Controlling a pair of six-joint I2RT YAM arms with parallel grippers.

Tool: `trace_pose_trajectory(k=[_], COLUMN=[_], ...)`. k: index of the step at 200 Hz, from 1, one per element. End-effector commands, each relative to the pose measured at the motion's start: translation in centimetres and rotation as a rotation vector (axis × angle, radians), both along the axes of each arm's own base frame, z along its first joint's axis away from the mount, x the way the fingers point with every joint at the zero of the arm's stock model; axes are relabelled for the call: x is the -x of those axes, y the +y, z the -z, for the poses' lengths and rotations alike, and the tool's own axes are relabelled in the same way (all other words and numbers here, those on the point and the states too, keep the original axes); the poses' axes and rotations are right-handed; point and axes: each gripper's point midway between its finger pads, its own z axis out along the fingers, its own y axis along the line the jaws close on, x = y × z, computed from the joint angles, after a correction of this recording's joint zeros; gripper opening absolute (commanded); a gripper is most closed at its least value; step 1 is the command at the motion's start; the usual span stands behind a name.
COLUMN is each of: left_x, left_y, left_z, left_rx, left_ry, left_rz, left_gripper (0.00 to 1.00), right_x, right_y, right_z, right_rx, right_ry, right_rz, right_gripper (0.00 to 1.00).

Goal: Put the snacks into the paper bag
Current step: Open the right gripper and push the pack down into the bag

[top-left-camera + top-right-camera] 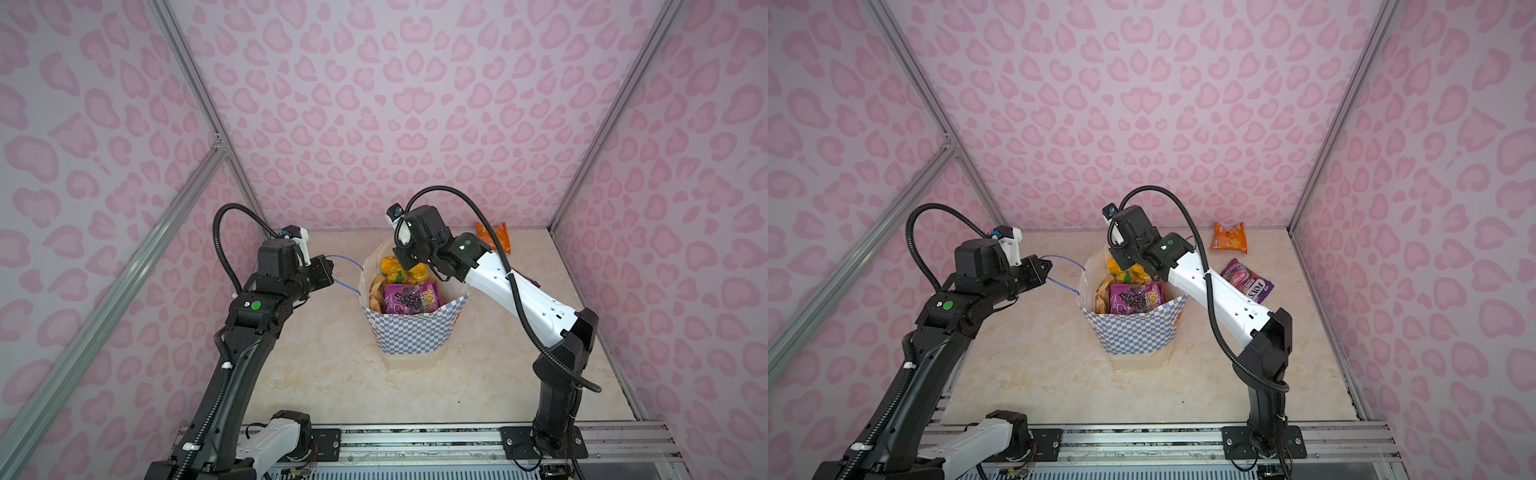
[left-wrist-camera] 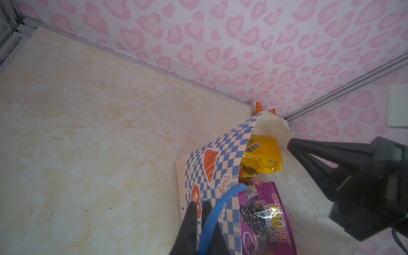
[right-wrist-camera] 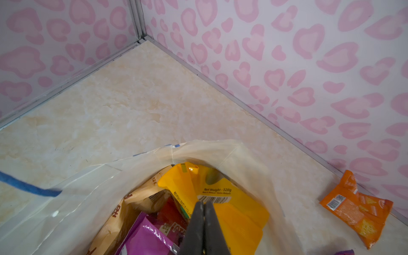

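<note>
With the left gripper [image 2: 198,205] pinching the blue handle [image 2: 220,203], raise the right gripper [image 3: 204,205], jaws pressed together, straight up, clear of the paper bag [image 1: 415,332].

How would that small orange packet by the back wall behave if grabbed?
The small orange packet looks crinkled and thin, so probably light and floppy. Its shiny film may slip. Lying flat, it would likely slide, not roll.
</note>
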Motion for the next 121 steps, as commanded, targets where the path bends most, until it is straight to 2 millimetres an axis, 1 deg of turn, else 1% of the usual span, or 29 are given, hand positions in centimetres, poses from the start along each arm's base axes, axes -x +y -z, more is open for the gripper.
trace_pose_trajectory(k=[1, 24, 33, 48, 74, 84, 96, 112, 121], left_x=[-0.2, -0.2, -0.2, -0.2, -0.2, -0.2, -0.2, -0.2, -0.3], left_y=[0.2, 0.1, 0.1, 0.3, 0.1, 0.1, 0.2, 0.2, 0.2], left_z=[-0.9, -0.9, -1.0, -1.0, -1.0, -1.0, -1.0, -0.9, -0.9], left_rx=[-0.01, -0.004, -0.004, -0.01, -0.003, -0.003, -0.006, -0.007, -0.003], left_ry=[-0.04, -0.037, -0.041, -0.043, -0.039, -0.04, -0.042, -0.041, -0.038], left_rz=[-0.009, 0.0, 0.0, -0.009, -0.001, 0.0, -0.006, -0.005, -0.001], left_gripper=[0.11, 0.11, 0.11, 0.11, 0.11, 0.11, 0.11, 0.11, 0.11], right_x=[0.0, -0.4, -0.7, -1.1, -2.2, -2.3, -2.1, -1.6, -1.3], right_y=[0.0, -0.1, -0.4, -0.9, -2.3, -2.7, -2.6, -2.0, -1.7], right_z=[1.9, 3.2, 4.0, 5.6, 9.3, 10.4, 11.4, 11.5, 10.8], right_rx=[0.016, 0.024, 0.033, 0.033, 0.064, 0.072, 0.078, 0.058, 0.043], right_ry=[0.053, 0.071, 0.08, 0.109, 0.167, 0.204, 0.251, 0.279, 0.27], right_rz=[0.017, 0.033, 0.048, 0.068, 0.114, 0.118, 0.105, 0.086, 0.073], right_gripper=[0.06, 0.06, 0.06, 0.06, 0.05, 0.05, 0.04, 0.04, 0.04])
